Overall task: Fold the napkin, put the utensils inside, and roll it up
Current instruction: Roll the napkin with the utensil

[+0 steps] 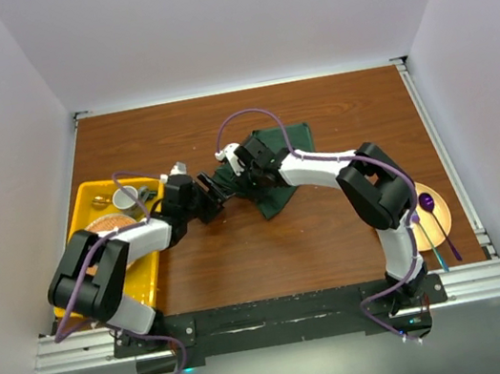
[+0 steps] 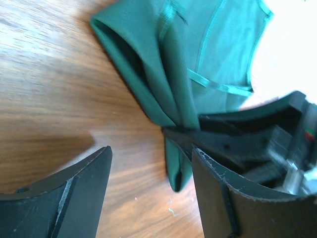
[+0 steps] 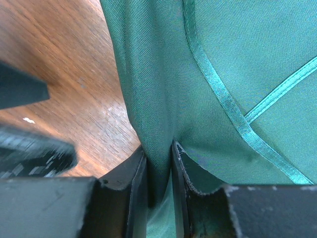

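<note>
Judged soft and limp, the napkin (image 3: 237,59) wants gripping at a hem: right tool (image 3: 157,148) clamps its fold, left tool (image 2: 151,153) at 9 o'clock stands apart.

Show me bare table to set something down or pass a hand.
Bare: table near centre, on the near side of the napkin; far-right corner, right of the napkin and beyond the orange plate; far strip beyond the yellow tray. Crowded: napkin's left edge, where left gripper and right gripper meet.
</note>
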